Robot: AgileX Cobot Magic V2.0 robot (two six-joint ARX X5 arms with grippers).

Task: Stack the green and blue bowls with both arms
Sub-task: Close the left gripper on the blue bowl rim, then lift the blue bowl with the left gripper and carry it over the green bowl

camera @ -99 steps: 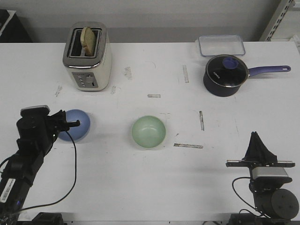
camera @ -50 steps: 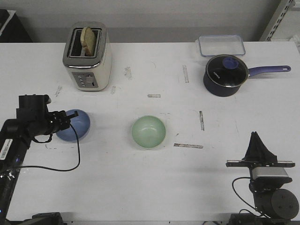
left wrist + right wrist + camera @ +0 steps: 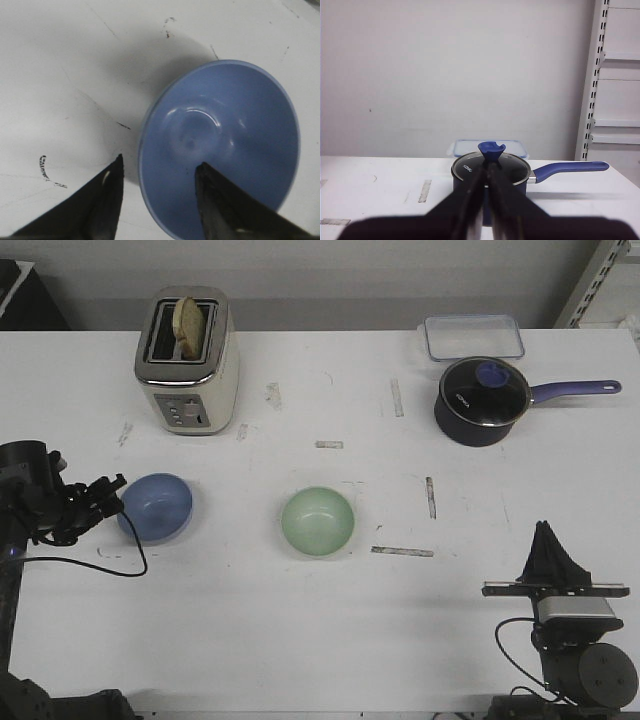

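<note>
The blue bowl (image 3: 156,506) sits on the white table at the left. The pale green bowl (image 3: 317,521) sits near the middle, apart from it. My left gripper (image 3: 113,492) is open at the blue bowl's left rim. In the left wrist view, the blue bowl (image 3: 225,135) has its rim between the two fingers of the left gripper (image 3: 159,172): one finger is over the inside, the other over the table outside. My right gripper (image 3: 548,540) is shut and empty at the front right, far from both bowls; it also shows in the right wrist view (image 3: 488,172).
A toaster (image 3: 186,360) with a slice of bread stands at the back left. A dark blue saucepan (image 3: 482,400) with a lid and long handle stands at the back right, with a clear lidded container (image 3: 472,337) behind it. Tape marks dot the table (image 3: 400,640).
My left arm has swung back to the left and lowered; its gripper moved from over the blue bowl to the bowl's left rim. The bowls and the right arm have not moved.
</note>
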